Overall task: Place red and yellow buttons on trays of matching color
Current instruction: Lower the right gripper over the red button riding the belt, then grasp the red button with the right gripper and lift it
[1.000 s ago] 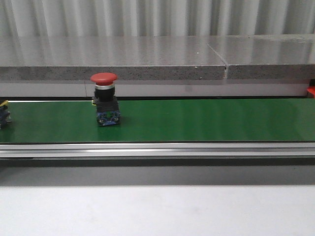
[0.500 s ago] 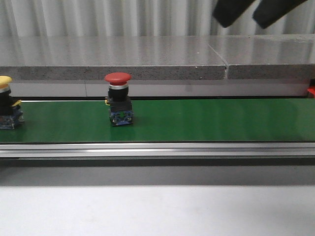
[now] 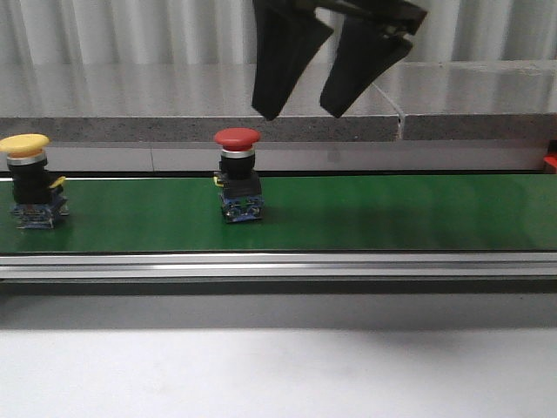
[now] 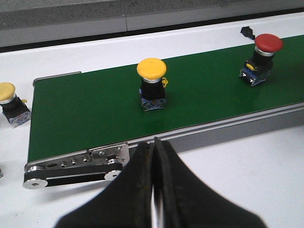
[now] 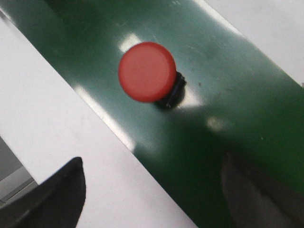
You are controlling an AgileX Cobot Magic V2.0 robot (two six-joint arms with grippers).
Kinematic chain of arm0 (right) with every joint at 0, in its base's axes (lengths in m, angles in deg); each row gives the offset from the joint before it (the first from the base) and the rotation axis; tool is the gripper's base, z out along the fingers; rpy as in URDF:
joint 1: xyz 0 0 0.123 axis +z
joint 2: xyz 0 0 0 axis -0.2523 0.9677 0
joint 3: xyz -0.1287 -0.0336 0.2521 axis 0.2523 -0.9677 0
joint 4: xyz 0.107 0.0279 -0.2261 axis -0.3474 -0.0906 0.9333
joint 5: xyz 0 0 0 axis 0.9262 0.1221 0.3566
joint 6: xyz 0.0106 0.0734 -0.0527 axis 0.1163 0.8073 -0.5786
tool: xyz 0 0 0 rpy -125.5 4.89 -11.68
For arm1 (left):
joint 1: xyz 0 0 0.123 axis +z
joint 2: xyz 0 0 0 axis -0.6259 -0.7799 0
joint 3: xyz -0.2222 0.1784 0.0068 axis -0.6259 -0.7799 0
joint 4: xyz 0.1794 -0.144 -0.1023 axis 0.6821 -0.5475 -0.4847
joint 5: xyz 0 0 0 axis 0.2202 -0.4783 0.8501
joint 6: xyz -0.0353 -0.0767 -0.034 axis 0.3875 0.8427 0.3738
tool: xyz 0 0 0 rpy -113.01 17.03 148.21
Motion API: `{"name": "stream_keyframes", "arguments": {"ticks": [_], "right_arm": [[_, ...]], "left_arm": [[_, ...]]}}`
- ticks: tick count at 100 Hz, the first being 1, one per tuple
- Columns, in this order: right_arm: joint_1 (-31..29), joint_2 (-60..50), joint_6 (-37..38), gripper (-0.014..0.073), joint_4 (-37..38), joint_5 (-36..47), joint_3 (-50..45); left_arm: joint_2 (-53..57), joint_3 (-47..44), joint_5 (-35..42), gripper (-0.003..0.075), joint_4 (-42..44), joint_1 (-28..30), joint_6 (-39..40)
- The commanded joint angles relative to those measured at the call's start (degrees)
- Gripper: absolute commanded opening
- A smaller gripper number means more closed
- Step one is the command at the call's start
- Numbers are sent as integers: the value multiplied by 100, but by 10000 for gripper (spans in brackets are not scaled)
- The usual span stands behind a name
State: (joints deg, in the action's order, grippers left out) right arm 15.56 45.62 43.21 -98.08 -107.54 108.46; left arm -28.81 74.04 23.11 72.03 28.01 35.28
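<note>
A red button (image 3: 238, 139) stands upright on the green belt (image 3: 392, 213); it also shows in the left wrist view as the red button (image 4: 268, 43) and from above as the red button (image 5: 147, 71). My right gripper (image 3: 300, 111) hangs open above it and slightly to its right, with nothing between the fingers (image 5: 64, 187). A yellow button (image 3: 24, 144) rides the belt at the far left, seen nearer as the yellow button (image 4: 151, 70). My left gripper (image 4: 154, 143) is shut and empty, over the white table in front of the belt. The trays are out of view.
A second yellow button (image 4: 7, 91) sits on the white table off the belt's end. The belt's metal rail (image 3: 278, 264) runs along its near side, a grey stone ledge (image 3: 200, 129) behind it. A red object (image 3: 550, 163) peeks in at the right edge.
Both buttons have travelled right along the belt, the yellow one coming fully into view. My right gripper has come down from the upper right to above the red button.
</note>
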Motion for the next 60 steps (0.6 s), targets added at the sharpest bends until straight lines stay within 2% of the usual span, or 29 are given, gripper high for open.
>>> {"name": "stream_keyframes", "arguments": {"ticks": [1, 17, 38, 49, 60], "right_arm": [[26, 39, -144, 580, -152, 33, 404], [26, 489, -223, 580, -160, 58, 666], [26, 616, -291, 555, -160, 547, 701], [26, 616, -302, 414, -160, 594, 701], [26, 616, -302, 201, -160, 652, 701]], "left_arm": [[-41, 159, 376, -21, -72, -57, 61], [-41, 159, 376, -21, -72, -57, 61], [-41, 159, 376, -21, -72, -57, 61], [-41, 159, 376, -21, -72, -57, 61], [-41, 159, 376, -21, -72, -57, 61]]}}
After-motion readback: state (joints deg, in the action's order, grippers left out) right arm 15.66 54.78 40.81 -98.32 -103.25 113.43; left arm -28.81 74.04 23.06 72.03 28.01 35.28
